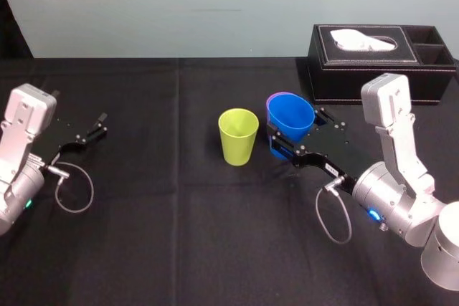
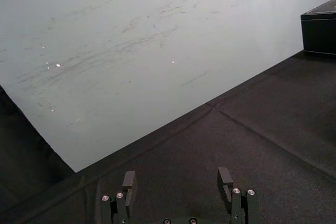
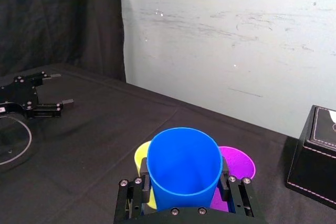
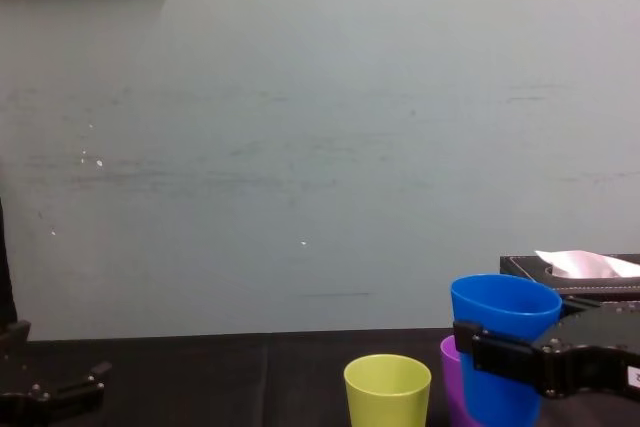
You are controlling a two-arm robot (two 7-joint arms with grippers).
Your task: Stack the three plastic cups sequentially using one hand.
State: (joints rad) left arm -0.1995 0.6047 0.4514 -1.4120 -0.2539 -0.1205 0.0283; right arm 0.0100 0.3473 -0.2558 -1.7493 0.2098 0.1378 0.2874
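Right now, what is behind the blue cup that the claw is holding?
The purple cup stands close behind the blue cup, which the right gripper holds. Its rim shows; its lower part is covered. The left gripper is parked aside.

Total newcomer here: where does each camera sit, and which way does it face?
Head view: high up, facing down at the table; both arms show, left gripper parked, right gripper around the blue cup.
Chest view: low, facing across the table to the wall; right gripper shows.
Left wrist: on the left arm, facing past its open fingers.
Right wrist: on the right arm, facing over the blue cup.
Shared: head and chest both show the yellow-green cup.
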